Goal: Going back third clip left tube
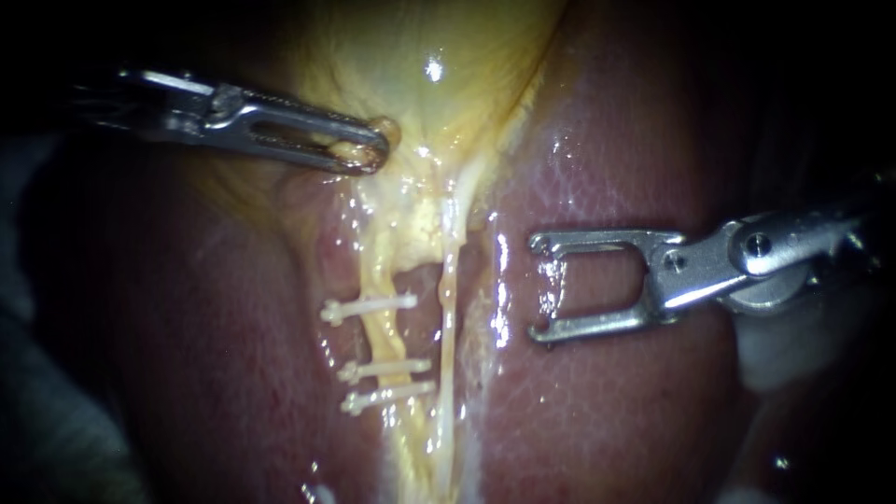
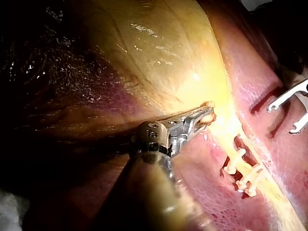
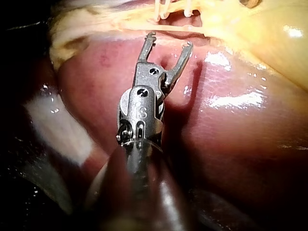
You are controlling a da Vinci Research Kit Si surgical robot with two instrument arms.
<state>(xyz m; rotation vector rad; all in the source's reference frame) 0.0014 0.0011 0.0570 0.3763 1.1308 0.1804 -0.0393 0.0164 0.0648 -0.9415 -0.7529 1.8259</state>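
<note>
Three white clips [image 1: 369, 306] [image 1: 385, 369] [image 1: 387, 397] cross the left tube [image 1: 381, 338], a yellow strand running down from the gallbladder [image 1: 420, 75]. The thinner right tube [image 1: 449, 299] lies bare beside it. My right instrument [image 1: 539, 287] stands open to the right of both tubes, over the liver [image 1: 607, 401], with nothing between its jaws. In the right wrist view its jaws [image 3: 169, 42] gape short of the clips [image 3: 166, 7]. My left instrument [image 1: 373, 154] is shut on a fold of gallbladder tissue near its neck, also seen in the left wrist view [image 2: 208, 114].
Red-pink liver surrounds the tubes on both sides. A pale white pad [image 1: 784, 355] lies under my right instrument's shaft and shows again in the right wrist view [image 3: 57, 125]. In the left wrist view, my right instrument's open jaws [image 2: 288, 113] stand beyond the clips [image 2: 243, 175].
</note>
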